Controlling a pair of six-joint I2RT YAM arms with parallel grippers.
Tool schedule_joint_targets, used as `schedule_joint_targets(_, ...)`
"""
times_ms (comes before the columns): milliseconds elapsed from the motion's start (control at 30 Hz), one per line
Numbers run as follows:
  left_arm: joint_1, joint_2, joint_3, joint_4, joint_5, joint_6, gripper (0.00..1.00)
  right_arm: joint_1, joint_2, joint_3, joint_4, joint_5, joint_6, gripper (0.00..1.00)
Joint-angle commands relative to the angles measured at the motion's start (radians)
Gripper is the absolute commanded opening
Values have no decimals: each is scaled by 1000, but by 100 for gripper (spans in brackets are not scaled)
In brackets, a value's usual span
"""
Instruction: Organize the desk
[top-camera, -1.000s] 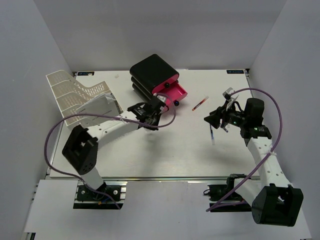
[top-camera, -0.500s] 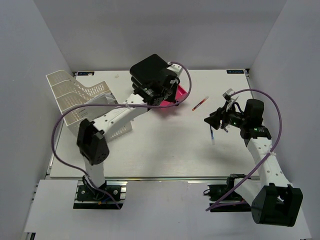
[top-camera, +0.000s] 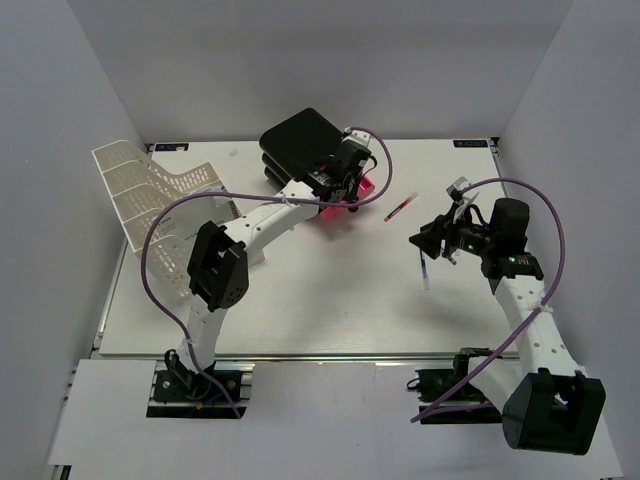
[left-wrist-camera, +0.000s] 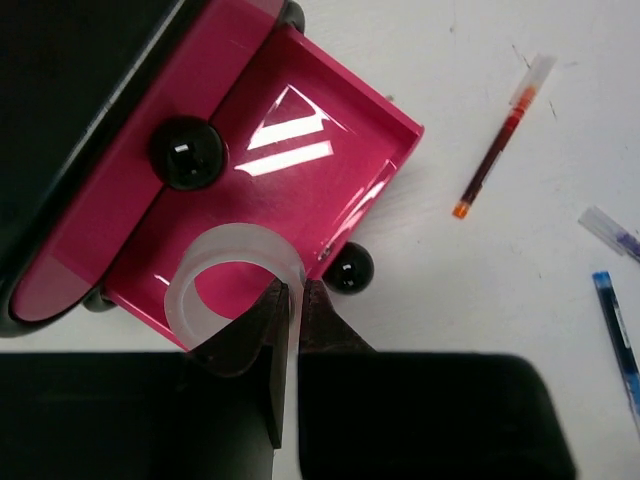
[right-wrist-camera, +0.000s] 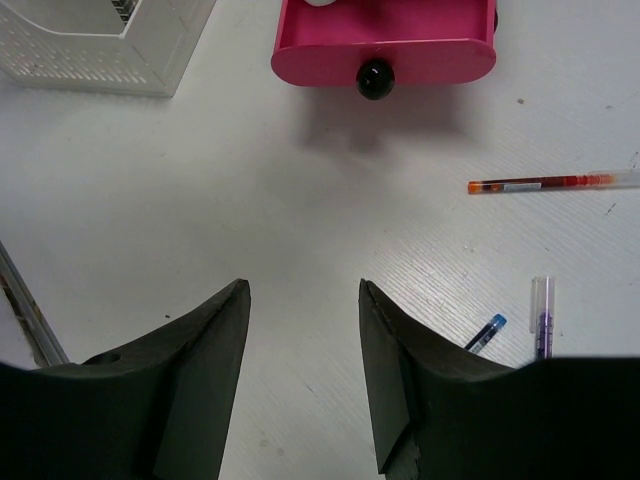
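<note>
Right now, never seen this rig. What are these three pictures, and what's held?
Two robot arms are bolted at the near edge of a white desk. One picture looks down from above; the other two come from a camera on each wrist. The left gripper is shut on a translucent tape roll over the open pink drawer of a black drawer unit. The right gripper is open, holding nothing. A mesh tray, a red pen and a blue pen sit on the desk.
</note>
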Motion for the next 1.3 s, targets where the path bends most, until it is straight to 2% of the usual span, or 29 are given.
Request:
schedule_joint_targets(0,8,10,72,-15,-66,2,0,-7,-19,-1,19,-9,-8,53)
schedule_joint_targets(267,8,37,85,-9,-114,5,2,-17,-22,-1,19,-15,-7,53)
schedule_joint_targets(400,8,44,84,-13,-123,5,13,-21,-22,-3,20,-15,-7,53)
schedule_joint_targets(433,8,47,84,-12,-123,7,22,-24,-22,-3,19,-15,-5,53)
schedule_joint_targets(533,8,49,88,-21,-117,4,32,-29,-21,-1,19,-17,-5,54)
schedule_joint_targets(567,8,49,88,-21,-117,4,39,-32,-21,-3,19,-18,-4,54)
schedule_joint_targets(700,8,38,91,-29,-117,5,47,-40,-19,-3,17,-21,-2,54)
schedule_joint_targets(800,8,17,91,-27,-107,5,46,-46,-16,-6,14,-26,-5,54)
schedule_joint_targets(867,8,-8,85,-23,-79,5,41,-49,-15,-9,13,-44,-28,54)
schedule_joint_targets(900,8,-47,77,-18,-65,4,26,-50,-14,-12,10,-57,-47,54)
schedule_joint_targets(933,8,-71,43,-6,-45,8,16,-50,-14,-17,1,-83,-68,52)
schedule_joint_targets(1000,8,-174,-27,25,49,16,0,-52,-16,-26,-6,-112,-139,41)
schedule_joint_targets(1033,8,-221,-75,68,86,25,0,-49,-18,-41,-12,-147,-165,36)
schedule_joint_targets(1067,8,-270,-203,98,135,37,0,-46,-19,-49,-13,-161,-192,23)
schedule_joint_targets(1100,8,-381,-280,167,213,57,0,-38,-24,-58,-18,-173,-249,17)
schedule_joint_targets(1133,8,-435,-426,201,252,71,0,-36,-27,-79,-10,-193,-275,5)
schedule_joint_targets(1167,8,-489,-499,230,287,85,0,-32,-31,-87,-4,-193,-275,0)
schedule_joint_targets(1200,17,-590,-561,266,339,100,0,-11,-39,-92,14,-183,-283,0)
schedule_joint_targets(1267,17,-675,-717,289,427,139,3,9,-44,-101,45,-106,-280,0)
